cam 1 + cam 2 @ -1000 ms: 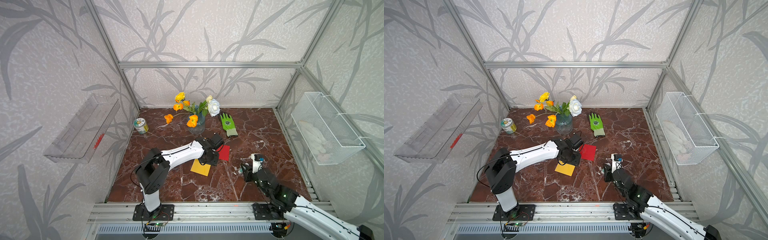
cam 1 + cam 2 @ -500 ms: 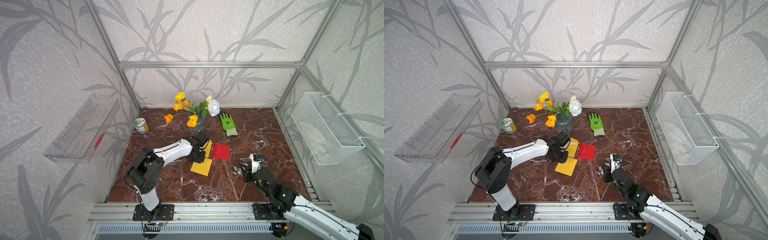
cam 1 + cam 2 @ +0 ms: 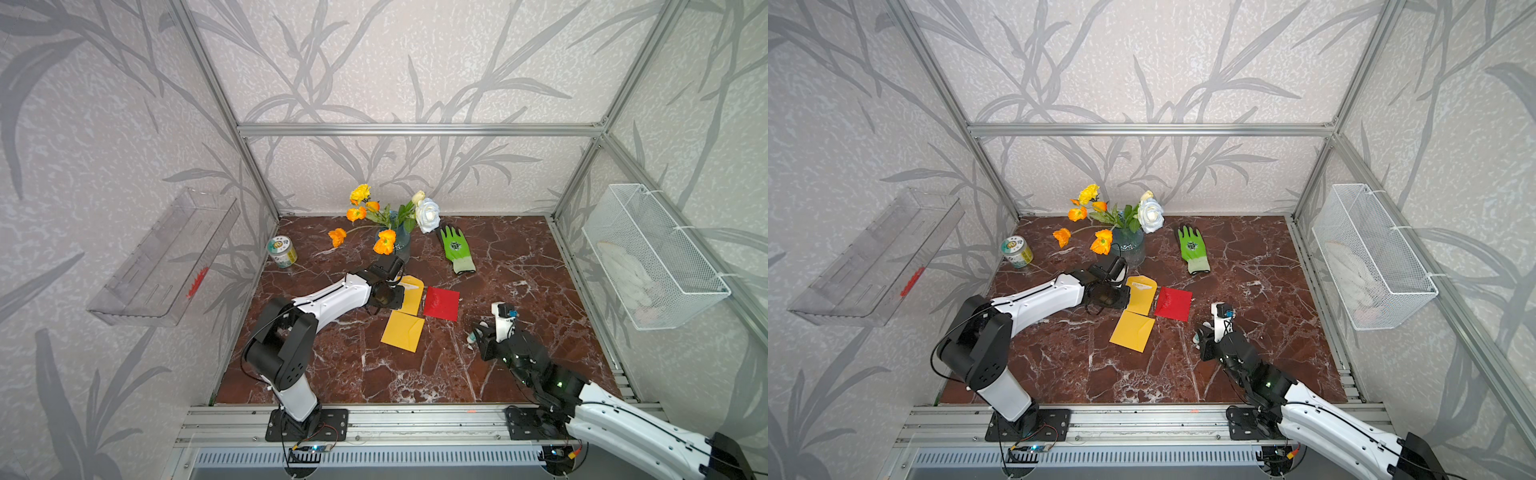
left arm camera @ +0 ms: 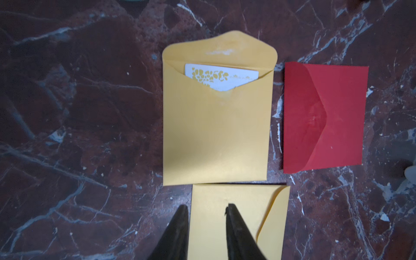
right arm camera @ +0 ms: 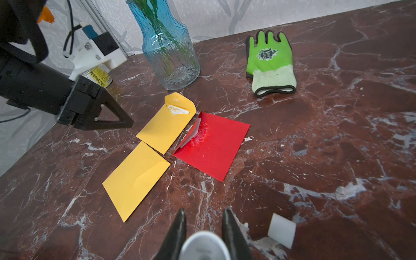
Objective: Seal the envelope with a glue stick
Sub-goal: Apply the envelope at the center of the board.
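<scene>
Right gripper (image 5: 203, 213): closed on the glue stick (image 5: 203, 245), whose white end alone shows, the rest cut off; a loose white cap (image 5: 281, 229) lies just beside. Left gripper (image 4: 207, 208): jaws parted, empty, over a folded yellow envelope (image 4: 238, 213), partly cut off. Beyond: an unsealed yellow envelope (image 4: 216, 126) with a half-hidden card (image 4: 221, 77), and a red envelope (image 4: 324, 117).

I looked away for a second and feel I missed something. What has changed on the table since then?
The left gripper drew back from over the red envelope toward its own side, uncovering the open yellow envelope; its jaws narrowed and hold nothing. The right gripper moved slightly to the left, shut on the glue stick. The red envelope and the closed yellow envelope did not move.
</scene>
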`<state>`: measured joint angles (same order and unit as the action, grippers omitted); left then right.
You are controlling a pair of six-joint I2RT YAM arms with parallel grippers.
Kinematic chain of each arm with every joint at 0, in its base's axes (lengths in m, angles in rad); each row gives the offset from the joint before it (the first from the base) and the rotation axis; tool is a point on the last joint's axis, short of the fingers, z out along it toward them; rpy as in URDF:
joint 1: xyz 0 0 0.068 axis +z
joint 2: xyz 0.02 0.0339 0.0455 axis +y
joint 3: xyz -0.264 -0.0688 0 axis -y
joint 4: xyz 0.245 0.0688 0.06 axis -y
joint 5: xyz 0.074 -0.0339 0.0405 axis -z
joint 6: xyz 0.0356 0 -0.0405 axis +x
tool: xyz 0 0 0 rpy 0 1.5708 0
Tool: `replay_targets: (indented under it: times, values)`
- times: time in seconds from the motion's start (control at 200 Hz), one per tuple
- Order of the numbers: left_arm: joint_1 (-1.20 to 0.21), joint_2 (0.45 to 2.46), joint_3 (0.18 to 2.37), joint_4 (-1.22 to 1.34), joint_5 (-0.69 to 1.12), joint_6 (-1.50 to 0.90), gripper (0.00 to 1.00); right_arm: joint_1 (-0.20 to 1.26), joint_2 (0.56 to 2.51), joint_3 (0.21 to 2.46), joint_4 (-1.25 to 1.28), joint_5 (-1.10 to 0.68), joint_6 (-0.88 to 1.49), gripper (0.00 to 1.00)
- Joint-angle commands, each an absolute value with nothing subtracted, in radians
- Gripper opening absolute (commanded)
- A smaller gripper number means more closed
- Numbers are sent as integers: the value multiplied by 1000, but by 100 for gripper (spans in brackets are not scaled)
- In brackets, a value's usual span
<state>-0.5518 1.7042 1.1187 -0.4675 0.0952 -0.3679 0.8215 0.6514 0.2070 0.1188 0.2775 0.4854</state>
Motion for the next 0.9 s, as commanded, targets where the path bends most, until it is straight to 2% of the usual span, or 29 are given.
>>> replay_targets:
  times: [0.0, 0.18, 0.435, 0.585, 0.655, 0.825, 0.895]
  values:
    - [-541, 1734, 1132, -387, 74, -351, 29, 819, 750, 295, 268, 258, 474, 0]
    - [-539, 1777, 1129, -300, 75, -329, 27, 814, 991, 397, 422, 211, 442, 0]
    - [-539, 1854, 1111, -253, 55, -314, 28, 735, 1325, 529, 677, 91, 504, 0]
    - [-538, 1888, 1111, -280, 20, -318, 28, 733, 1493, 666, 705, 28, 448, 0]
    - [-538, 1901, 1118, -300, 16, -320, 28, 733, 1577, 717, 732, 26, 425, 0]
    - [-534, 1917, 1127, -352, 45, -326, 28, 735, 1807, 787, 976, 23, 380, 0]
    - [-530, 1916, 1115, -353, 61, -336, 28, 735, 1883, 836, 978, 38, 383, 0]
